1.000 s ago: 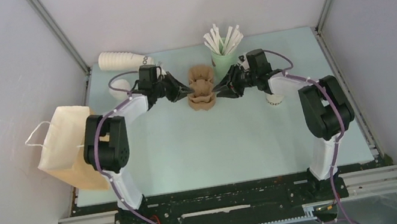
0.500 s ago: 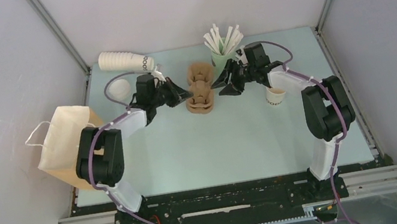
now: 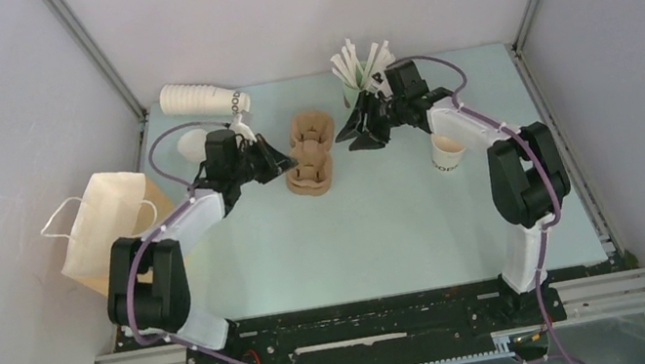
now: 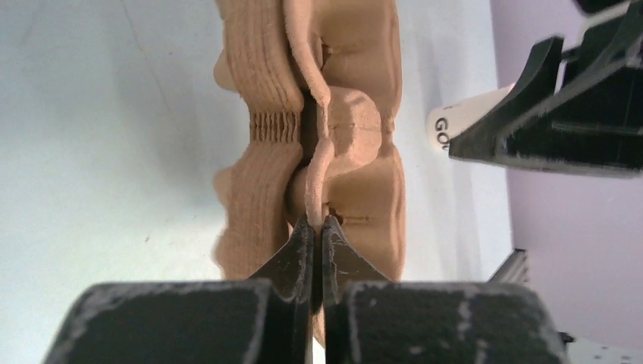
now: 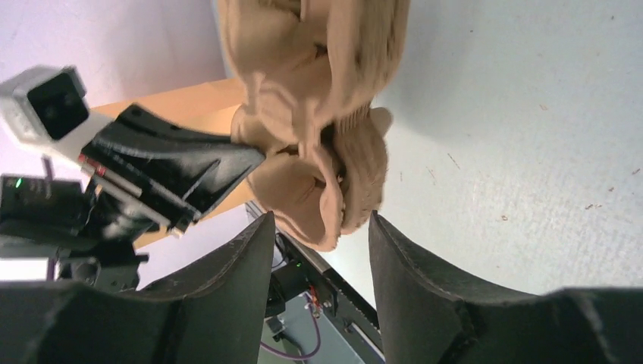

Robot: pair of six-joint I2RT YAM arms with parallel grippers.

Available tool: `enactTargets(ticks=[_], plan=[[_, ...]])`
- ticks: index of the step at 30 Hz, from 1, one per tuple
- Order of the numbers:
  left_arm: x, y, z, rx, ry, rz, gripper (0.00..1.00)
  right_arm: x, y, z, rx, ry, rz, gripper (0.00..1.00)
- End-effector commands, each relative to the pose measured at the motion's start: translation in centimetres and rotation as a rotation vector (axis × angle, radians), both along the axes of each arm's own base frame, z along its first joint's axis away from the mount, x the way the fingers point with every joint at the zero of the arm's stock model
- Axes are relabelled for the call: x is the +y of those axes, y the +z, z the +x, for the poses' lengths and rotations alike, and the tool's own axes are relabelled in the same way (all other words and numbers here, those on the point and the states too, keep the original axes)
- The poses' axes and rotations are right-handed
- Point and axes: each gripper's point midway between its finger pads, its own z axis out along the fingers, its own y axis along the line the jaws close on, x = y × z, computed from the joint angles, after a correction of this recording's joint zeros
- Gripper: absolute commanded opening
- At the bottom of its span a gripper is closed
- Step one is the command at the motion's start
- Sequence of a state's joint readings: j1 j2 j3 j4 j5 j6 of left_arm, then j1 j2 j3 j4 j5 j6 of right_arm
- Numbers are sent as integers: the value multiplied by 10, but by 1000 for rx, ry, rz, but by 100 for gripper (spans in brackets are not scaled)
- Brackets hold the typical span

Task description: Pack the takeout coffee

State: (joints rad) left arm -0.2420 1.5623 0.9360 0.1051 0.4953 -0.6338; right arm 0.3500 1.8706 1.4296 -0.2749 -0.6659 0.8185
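Nearest, well left of the stack of pulp cup carriers: tan paper bag with white handles, at the left edge of the pale table.

Well apart to the right of the stack, a little nearer than its middle: takeout coffee cup, small and cream-white. Stands upright on the table with its mouth open upward. Shows dark lettering near its base in the left wrist view, past the right arm's black fingers.

Against the stack's left side: left gripper. Fingers pressed together, pinching the thin wavy rim of one carrier. In the left wrist view, sits with the layered edges of the other carriers on one side of that rim and the pinched carrier's cup wells on the other.

Just right of the stack, toward its far end: right gripper. Fingers partly open, holding nothing. In the right wrist view, frames a rounded end lobe of the carriers between its two black tips; cannot tell whether either tip touches the pulp.

Left of the stack and slightly farther: white round lid, flat on the table, near the left arm's cable, apart from the cup.

Beyond the stack's right end: pale green cup of white sticks, upright, close behind the right wrist.

Farthest, beyond and left of the stack: long row of nested paper cups, lying on its side near the back wall.
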Motion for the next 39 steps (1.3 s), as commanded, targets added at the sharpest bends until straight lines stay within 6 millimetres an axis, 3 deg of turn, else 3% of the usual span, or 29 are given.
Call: enactTargets(ticks=[1, 3, 7, 10, 15, 20, 25, 31, 39], plan=[[4, 30, -11, -172, 1, 139, 0, 4, 3, 5, -54, 9, -133, 57], [-4, 14, -10, -49, -74, 62, 0, 6, 4, 9, -78, -10, -178, 57], [-19, 33, -15, -160, -75, 134, 0, 15, 12, 18, -165, 4, -342, 56], [-22, 21, -15, -102, -92, 169, 0, 23, 15, 24, -197, -10, -410, 58], [-23, 26, -9, -116, -59, 194, 0, 48, 15, 26, -235, -27, -445, 62], [-31, 34, -6, -119, -65, 173, 0, 67, -2, 25, -234, 32, -485, 56], [-37, 36, -7, -122, -78, 172, 0, 74, -17, 26, -242, 62, -491, 52], [-37, 32, -10, -114, -83, 182, 0, 77, -23, 33, -248, 66, -498, 28], [-42, 33, -10, -112, -92, 180, 0, 81, -35, 37, -259, 80, -529, 32]])
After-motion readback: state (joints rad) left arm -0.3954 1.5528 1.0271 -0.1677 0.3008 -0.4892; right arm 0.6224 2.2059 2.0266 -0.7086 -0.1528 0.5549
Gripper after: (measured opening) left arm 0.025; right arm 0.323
